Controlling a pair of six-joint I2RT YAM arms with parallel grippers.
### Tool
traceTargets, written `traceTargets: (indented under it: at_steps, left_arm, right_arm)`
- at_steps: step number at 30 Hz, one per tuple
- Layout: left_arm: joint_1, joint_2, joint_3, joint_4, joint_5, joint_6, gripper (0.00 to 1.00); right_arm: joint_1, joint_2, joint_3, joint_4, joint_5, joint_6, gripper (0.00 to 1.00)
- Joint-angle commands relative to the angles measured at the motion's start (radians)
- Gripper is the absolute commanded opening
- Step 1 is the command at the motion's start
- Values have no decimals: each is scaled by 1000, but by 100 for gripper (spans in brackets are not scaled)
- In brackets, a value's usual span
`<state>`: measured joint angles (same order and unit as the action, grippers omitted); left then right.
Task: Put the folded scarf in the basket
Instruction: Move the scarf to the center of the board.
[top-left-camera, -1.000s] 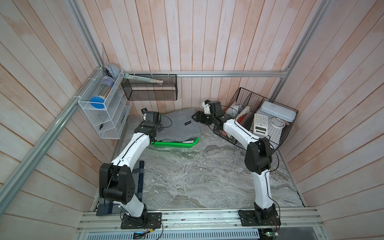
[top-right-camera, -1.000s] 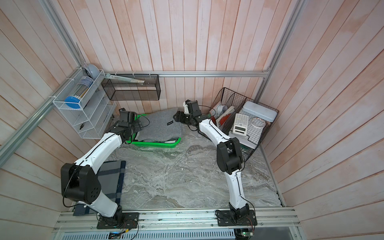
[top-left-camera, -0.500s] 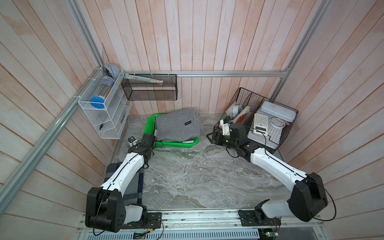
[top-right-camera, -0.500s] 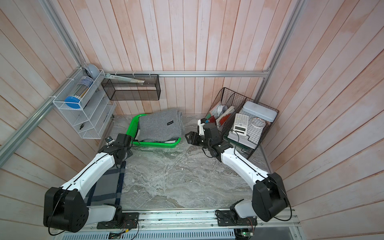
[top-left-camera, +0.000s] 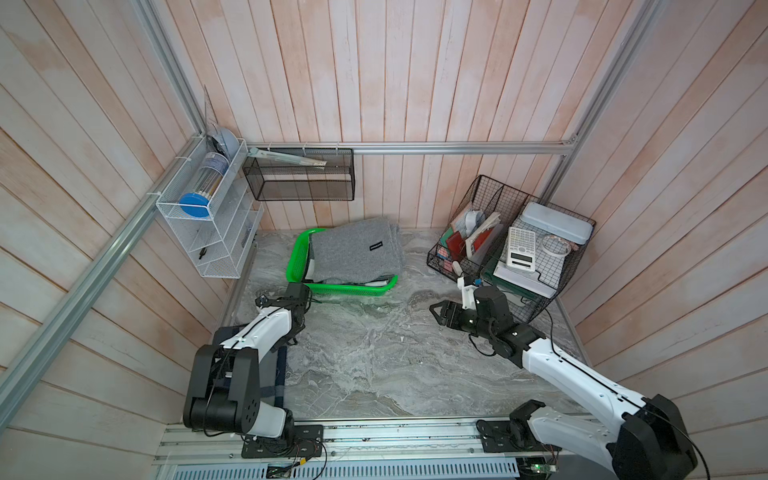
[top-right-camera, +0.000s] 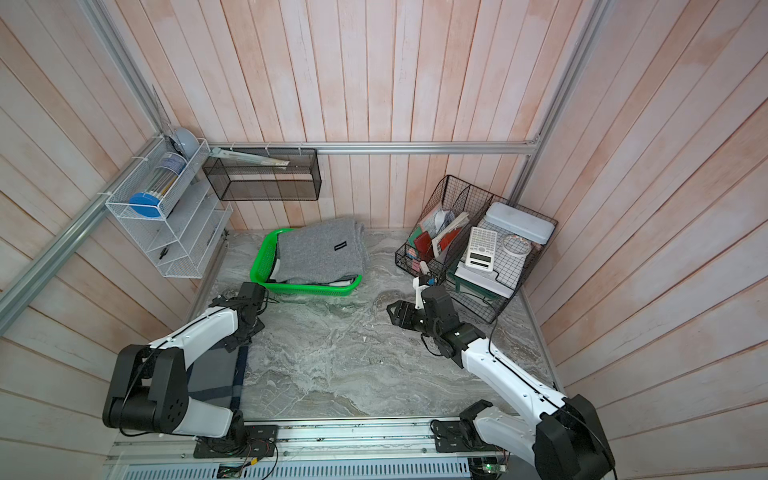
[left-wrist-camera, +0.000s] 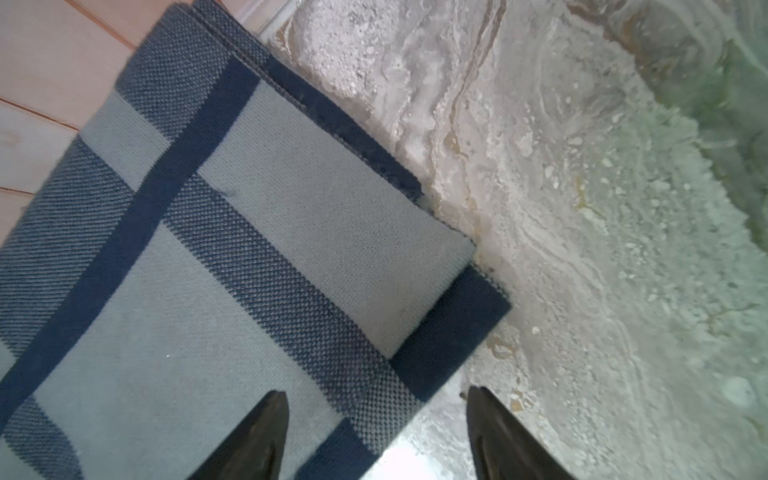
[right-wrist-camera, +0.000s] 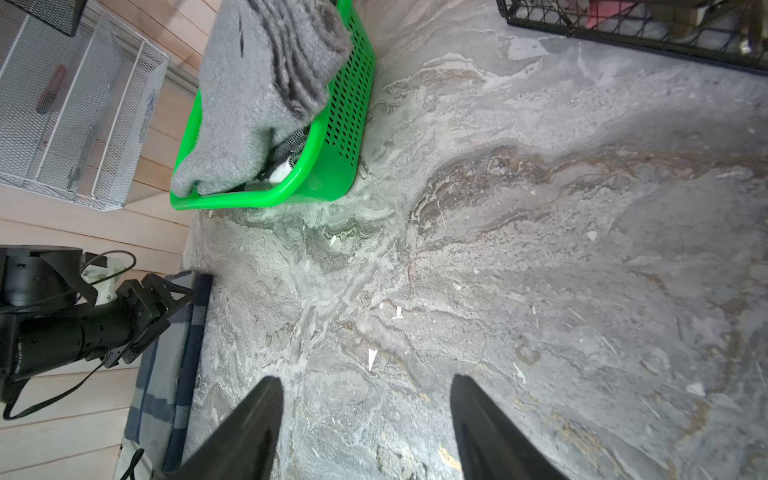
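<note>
We log: grey folded scarf (top-left-camera: 357, 253) lies in green basket (top-left-camera: 296, 259), far edge seemingly overhanging | left gripper (left-wrist-camera: 376, 392) nearer, released, empty, above plaid scarf (left-wrist-camera: 208, 270) | right gripper (right-wrist-camera: 365, 380) released, empty.

In both top views my left arm (top-right-camera: 199, 328) covers most of the plaid cloth (top-right-camera: 224, 374) and of my left pincer (left-wrist-camera: 376, 392); its wrist view cuts the fingers (left-wrist-camera: 266, 436) and cloth off at the edge. The grey scarf (top-left-camera: 353, 253) hides the basket (top-left-camera: 297, 257) floor and far rim. Its label (top-left-camera: 375, 246) is too small to read. A dark-and-white thing (right-wrist-camera: 286, 156) under it I cannot identify. My right pincer (right-wrist-camera: 365, 378) and the organizer (right-wrist-camera: 631, 25) are cut off too.
</note>
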<state>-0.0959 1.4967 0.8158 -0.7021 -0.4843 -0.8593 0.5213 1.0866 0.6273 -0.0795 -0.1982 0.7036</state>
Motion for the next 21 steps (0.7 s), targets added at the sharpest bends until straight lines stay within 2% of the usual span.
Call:
traceTargets:
  at_steps: [1,5,7,9,12,14,15,18,21]
  left_arm:
    - [9,42,-13,50,32,-3,66]
    - [10,79,-18,79,47,-4,57]
    - [12,93,-18,82,50,-8,49]
    - [12,96,-22,92,57,-9,34]
    - [12,100,-32,110,74,-10,26]
    - [12,110,-33,118,94,-2,8]
    - [12,112,-33,124,110,5,3]
    - [4,94,-38,139,156,24,0]
    - [-64,46,-43,152,154,50,0]
  right_arm:
    - [5,-17,-30,-17,19,13,70]
    - [5,-26,-58,-15,17,23,70]
    - [5,-32,-72,-17,19,25,70]
    - [5,-41,-82,-22,22,28,70]
    - [5,-57,-96,-24,23,31,70]
    - [5,-73,-103,-37,27,31,70]
    - [5,-79,-106,-40,30,31,70]
    - [5,-108,-118,-56,39,27,70]
    - [5,-138,-127,-76,46,23,70]
